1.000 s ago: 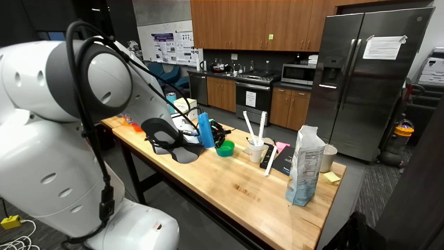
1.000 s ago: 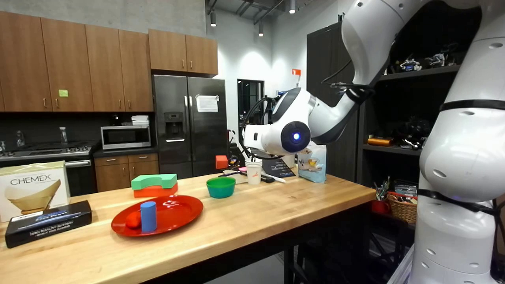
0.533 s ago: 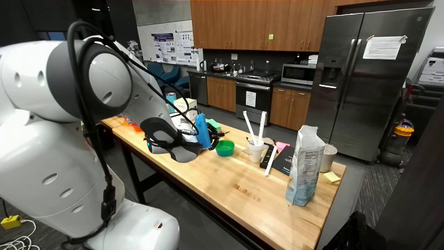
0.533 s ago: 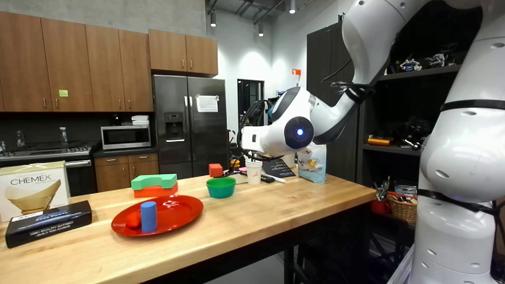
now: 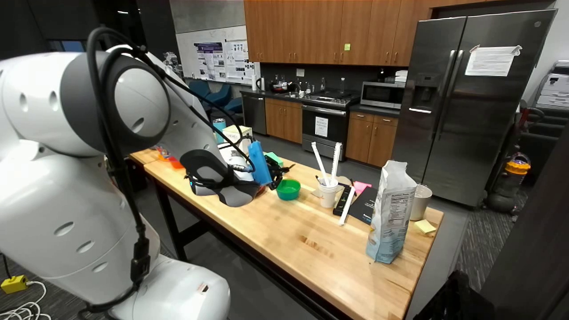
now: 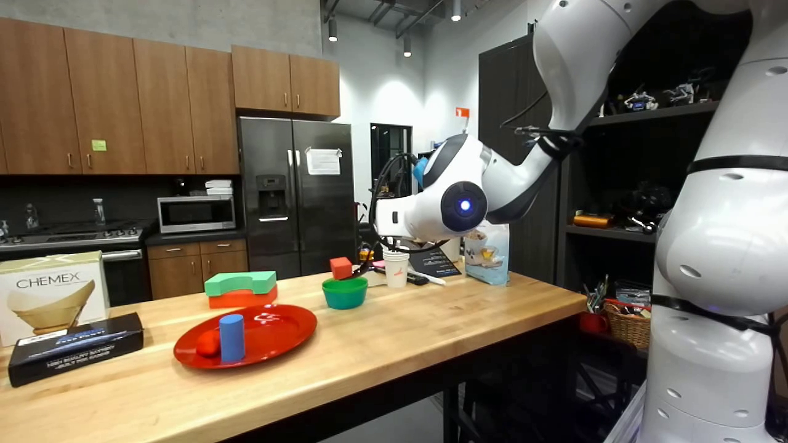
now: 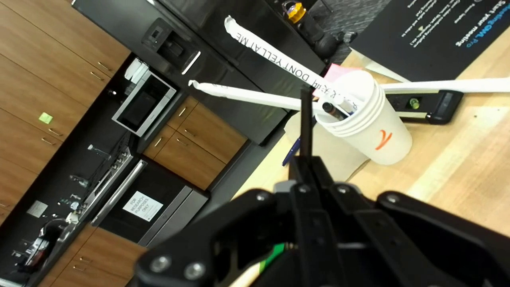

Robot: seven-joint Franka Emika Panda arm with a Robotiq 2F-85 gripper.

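- Where my wrist view shows them, my jaws look pressed together.
- Near them, in an exterior view, a red block (image 6: 340,267) shows just above a green bowl (image 6: 345,294); I cannot tell whether I hold it.
- The bowl sits on the counter (image 6: 431,320).
- Farther out, paper cups (image 7: 368,133) hold white sticks (image 7: 275,54).

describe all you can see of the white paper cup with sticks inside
The round white paper cup is a nested stack, several rims showing, with an orange mark on its side. It stands upright on the pale wooden table, near a black bar-shaped level. Two long white paper-wrapped sticks and a dark pen lean inside.
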